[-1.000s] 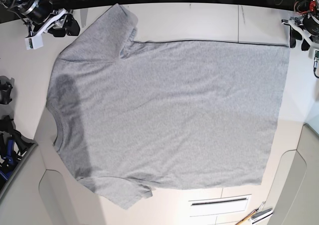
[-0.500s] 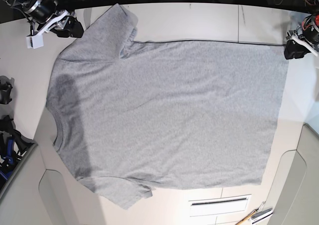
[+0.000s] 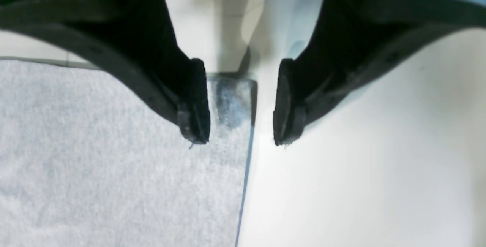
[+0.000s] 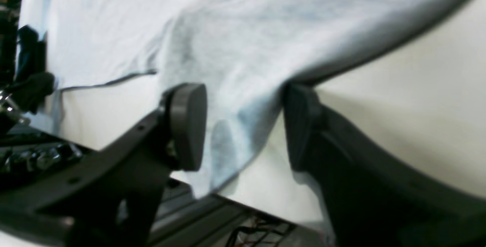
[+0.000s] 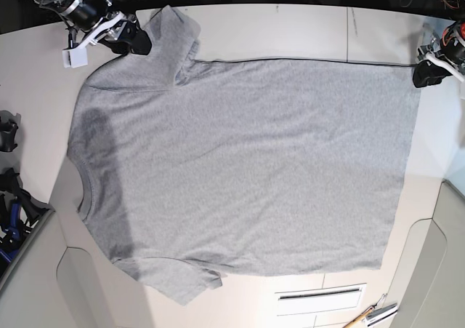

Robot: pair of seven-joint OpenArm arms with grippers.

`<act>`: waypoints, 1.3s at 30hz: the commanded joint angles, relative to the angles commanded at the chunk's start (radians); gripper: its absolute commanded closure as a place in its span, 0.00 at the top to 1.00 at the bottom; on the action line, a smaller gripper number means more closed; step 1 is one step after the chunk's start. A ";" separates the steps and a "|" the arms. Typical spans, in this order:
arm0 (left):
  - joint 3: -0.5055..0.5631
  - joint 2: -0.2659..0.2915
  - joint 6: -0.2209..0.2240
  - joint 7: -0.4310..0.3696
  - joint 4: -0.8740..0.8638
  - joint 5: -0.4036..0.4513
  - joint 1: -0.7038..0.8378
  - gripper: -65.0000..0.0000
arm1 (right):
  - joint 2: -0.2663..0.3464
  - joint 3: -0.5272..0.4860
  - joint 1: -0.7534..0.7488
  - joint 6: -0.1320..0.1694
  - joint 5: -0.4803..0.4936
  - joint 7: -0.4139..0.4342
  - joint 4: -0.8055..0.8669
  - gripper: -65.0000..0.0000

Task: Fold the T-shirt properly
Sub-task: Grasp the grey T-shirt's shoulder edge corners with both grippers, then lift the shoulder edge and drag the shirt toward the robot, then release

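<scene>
T-shirt (image 5: 247, 161) flat | left pincer (image 3: 240, 106) released astride hem corner | right pincer (image 4: 243, 125) released astride sleeve

The T-shirt (image 5: 247, 168) lies flat on the tabletop (image 5: 290, 30); right gripper (image 5: 138, 43) at its sleeve, left gripper (image 5: 425, 77) at the hem corner.

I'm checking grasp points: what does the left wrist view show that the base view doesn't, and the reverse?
Left wrist only: the left gripper open, its jaws straddling the hem corner of the T-shirt.
Base only: the whole shirt spread flat, neck and both sleeves, and the right gripper at the far sleeve.
Both: grey fabric on the pale table.
</scene>
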 joint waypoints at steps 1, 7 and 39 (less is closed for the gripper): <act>0.000 0.002 0.000 0.000 0.000 0.000 0.000 0.48 | -0.003 -0.010 0.006 0.000 -0.011 0.000 0.000 0.51; 0.000 0.027 0.000 0.000 0.000 0.000 0.000 0.30 | -0.042 -0.020 0.030 0.003 -0.035 -0.002 0.000 0.35; 0.037 0.011 0.014 -0.139 0.038 0.111 -0.281 0.00 | -0.049 0.221 0.402 0.194 -0.057 -0.076 0.055 0.00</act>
